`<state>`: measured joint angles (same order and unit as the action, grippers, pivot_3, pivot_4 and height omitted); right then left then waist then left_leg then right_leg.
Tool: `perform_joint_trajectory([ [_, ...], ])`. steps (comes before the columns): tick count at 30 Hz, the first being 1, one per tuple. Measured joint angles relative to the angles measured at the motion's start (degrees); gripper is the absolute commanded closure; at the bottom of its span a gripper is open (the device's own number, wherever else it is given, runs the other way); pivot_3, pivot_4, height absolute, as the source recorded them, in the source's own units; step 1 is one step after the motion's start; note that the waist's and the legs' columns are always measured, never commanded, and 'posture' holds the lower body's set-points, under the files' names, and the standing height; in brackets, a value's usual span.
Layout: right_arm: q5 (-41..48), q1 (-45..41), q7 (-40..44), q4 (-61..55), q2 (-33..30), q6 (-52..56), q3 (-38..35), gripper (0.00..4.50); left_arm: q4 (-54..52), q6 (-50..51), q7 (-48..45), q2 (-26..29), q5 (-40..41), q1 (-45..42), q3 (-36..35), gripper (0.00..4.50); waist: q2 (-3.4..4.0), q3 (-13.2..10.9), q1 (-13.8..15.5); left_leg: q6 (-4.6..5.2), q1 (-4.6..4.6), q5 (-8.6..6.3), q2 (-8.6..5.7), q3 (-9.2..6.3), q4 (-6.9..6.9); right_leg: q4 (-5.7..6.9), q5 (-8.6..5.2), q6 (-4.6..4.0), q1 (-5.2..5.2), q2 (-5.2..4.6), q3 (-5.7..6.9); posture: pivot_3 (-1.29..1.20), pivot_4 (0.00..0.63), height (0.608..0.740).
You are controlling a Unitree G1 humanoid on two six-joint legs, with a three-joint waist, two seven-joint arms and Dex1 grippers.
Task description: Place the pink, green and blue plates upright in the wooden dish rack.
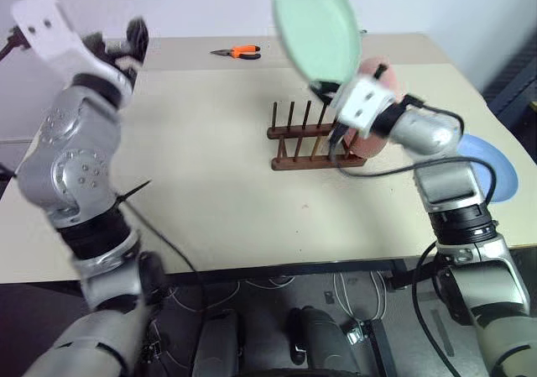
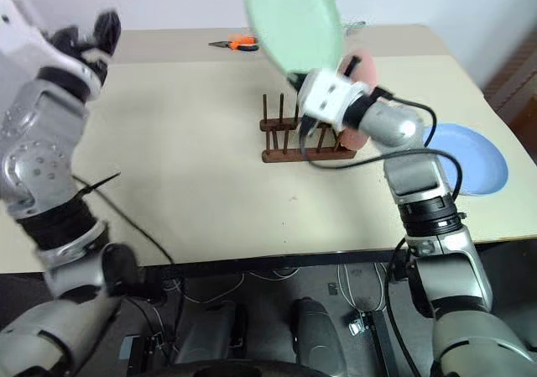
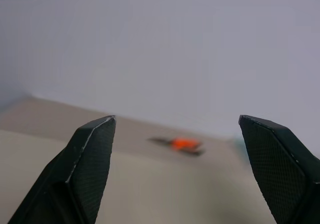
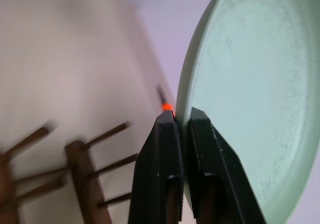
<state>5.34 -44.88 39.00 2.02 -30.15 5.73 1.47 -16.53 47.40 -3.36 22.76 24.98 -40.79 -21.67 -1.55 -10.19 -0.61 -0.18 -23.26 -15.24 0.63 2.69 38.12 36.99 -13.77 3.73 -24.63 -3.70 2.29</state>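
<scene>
Beige tabletop [image 1: 210, 184] filled the scene, with a pale wall behind it and orange-handled pliers [image 1: 239, 52] lying near the far edge.

Head views: the wooden rack [image 1: 312, 142] stood at mid-table, its pegs upright. A pink plate [image 1: 373, 138] stood on edge at the rack's right end, mostly hidden by the right arm. The right gripper [image 1: 323, 87] was clamped on the lower rim of the green plate [image 1: 315, 24], which was held on edge in the air, above the rack and slightly beyond it. The blue plate [image 2: 470, 154] lay flat on the table, well apart from the rack on the right. The left gripper [image 1: 134, 41] was raised at the far left, well apart from every plate.

Left wrist view: the left fingers [image 3: 90, 169] stood wide apart with nothing between them, facing the wall and the pliers.

Right wrist view: the jaws were pressed together on the green plate's rim, and the rack's pegs showed below and to one side.

Judgement: the free slots lay to the left of the pink plate, directly beneath the held plate. Its face appeared to be tilted off the pegs' line, so squaring it with the slots would precede lowering. The right arm was the one in position.
</scene>
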Motion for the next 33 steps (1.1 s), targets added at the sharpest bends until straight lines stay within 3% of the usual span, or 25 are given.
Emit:
perform_joint_trajectory([
  [3, 19.52, -1.04, 0.17, -5.25, 2.46, 19.66, -8.47, 4.5, -0.4, -4.37, -12.59, 5.61, -1.3, 11.32, 11.04, 0.39, 0.01, -0.01, 0.46, 0.14, -0.04, -0.09, -0.04, -0.01, 0.03, -0.04, 0.01, -0.02, 0.02, -0.26, 0.01, 0.0, 0.15, 0.74],
  [5, 29.62, -1.22, -0.97, -7.28, 2.31, 30.23, -13.25, 4.5, -1.41, -5.66, -19.68, 6.13, 0.08, 17.0, 15.88, 0.39, 0.02, -0.01, 0.73, 0.3, -0.04, -0.2, -0.08, 0.0, 0.03, -0.07, 0.01, -0.05, 0.0, -0.44, 0.07, 0.0, 0.15, 0.74],
  [10, 40.15, 0.08, -2.71, -9.18, 0.91, 42.72, -17.23, 4.5, -6.41, -6.54, -29.79, 6.31, 4.82, 23.21, 20.14, 0.39, 0.14, -0.04, 0.82, 0.35, -0.11, -0.23, -0.07, 0.01, -0.03, -0.08, -0.05, -0.29, -0.14, -0.5, 0.06, 0.0, 0.15, 0.74],
  [18, 42.57, 1.53, -3.12, -8.26, -0.41, 46.29, -17.59, 4.5, -8.55, -6.49, -31.99, 5.91, 5.71, 25.0, 22.77, 0.39, 0.27, -0.06, 0.9, 0.44, -0.12, -0.25, -0.09, 0.08, -0.02, -0.08, 0.04, -0.12, -0.14, -0.43, 0.06, 0.0, 0.15, 0.74],
  [33, 39.69, -0.96, 0.16, 6.57, -2.28, 46.44, -15.25, 4.5, -10.6, -6.16, -30.59, 4.17, 6.88, 25.32, 23.27, 0.39, 0.26, -0.06, 1.16, 0.51, -0.13, -0.28, -0.05, 0.11, 0.04, -0.09, 0.05, -0.08, -0.13, -0.09, -0.01, 0.0, 0.15, 0.74],
])
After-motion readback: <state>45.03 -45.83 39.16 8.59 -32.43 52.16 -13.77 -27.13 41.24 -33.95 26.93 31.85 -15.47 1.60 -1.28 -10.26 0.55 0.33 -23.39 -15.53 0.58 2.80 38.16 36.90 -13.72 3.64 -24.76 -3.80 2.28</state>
